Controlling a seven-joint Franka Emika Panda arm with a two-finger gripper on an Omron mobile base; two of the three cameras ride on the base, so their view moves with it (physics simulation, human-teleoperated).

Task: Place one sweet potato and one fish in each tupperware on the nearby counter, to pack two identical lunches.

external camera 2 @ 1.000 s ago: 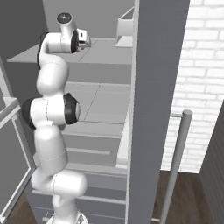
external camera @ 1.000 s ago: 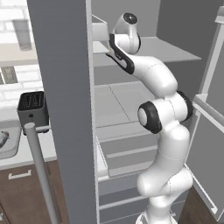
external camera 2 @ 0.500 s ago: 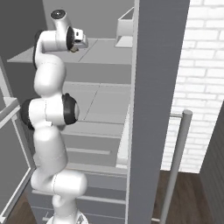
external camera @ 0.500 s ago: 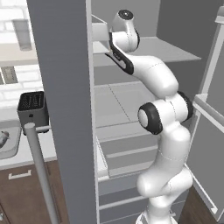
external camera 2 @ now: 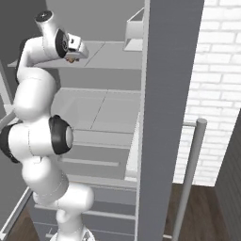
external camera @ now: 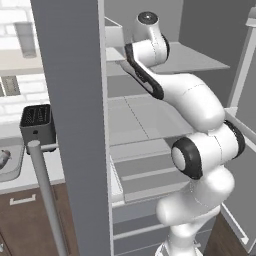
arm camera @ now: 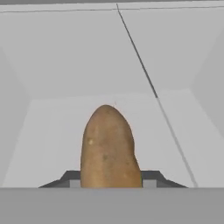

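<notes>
Hand view: your sweet potato [arm camera: 109, 148] sits bottom centre, its base sunk between the two dark fingertips [arm camera: 148, 176].
Axis: the long axis runs straight up the frame, away from the hand and toward the back wall; the tip points at upper centre.
Jaws: drawn in against the potato's flanks, one pad on each side. Looks like a pinch on it, though you can't see the contact lines themselves.
Gripper: in the right base view the gripper [external camera 2: 75, 52] is at upper left, reaching onto the top shelf [external camera 2: 110, 54] of the open fridge; a spot of orange shows under it.
Surface: flat pale shelf with one thin dark seam running up and left past the potato; smooth, nothing to snag on.
Room: walls close on both sides and behind, so your way out is straight back toward the hand.
Counter: the counter [external camera: 12, 182] lies at lower left of the left base view, with the black toaster [external camera: 37, 125] on it, well apart from the gripper.
</notes>
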